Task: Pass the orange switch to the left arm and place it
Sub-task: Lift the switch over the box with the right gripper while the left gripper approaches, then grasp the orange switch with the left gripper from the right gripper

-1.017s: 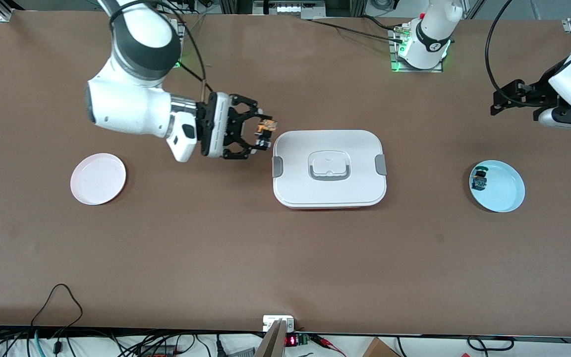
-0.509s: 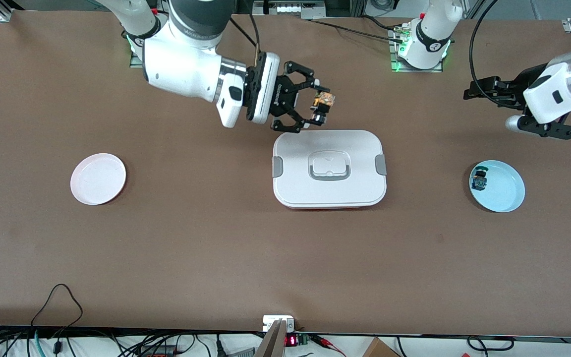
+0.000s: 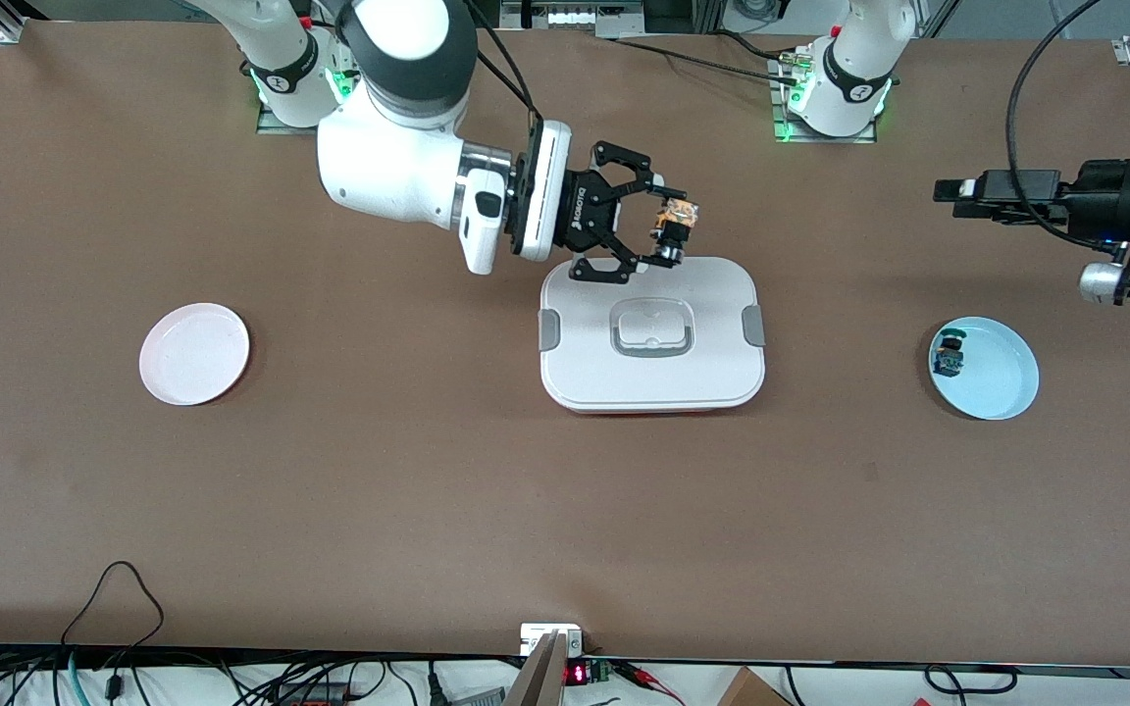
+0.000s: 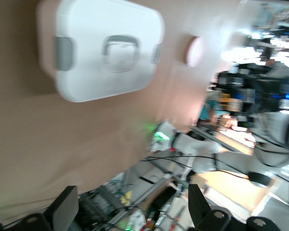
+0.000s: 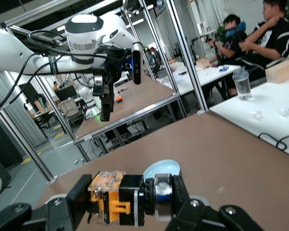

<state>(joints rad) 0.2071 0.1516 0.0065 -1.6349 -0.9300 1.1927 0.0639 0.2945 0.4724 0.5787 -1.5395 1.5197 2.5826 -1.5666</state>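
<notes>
Since a second ago the tiny black-and-orange switch (image 3: 673,218) has travelled with the right gripper (image 3: 668,230), clenched on it, to above the edge of the large white plastic box (image 3: 651,333). Handover pending: the left gripper (image 3: 957,189), fingers parted, must approach

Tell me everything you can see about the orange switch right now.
The orange switch is a tiny component with a black body, an orange-yellow block under a clear top at one end and a metallic round part at the other. It lies sideways, pinched between the fingers of the right gripper, which is shut on it. It is held in the air over the edge of the white box that lies toward the robot bases. Only the fingers touch it.
</notes>
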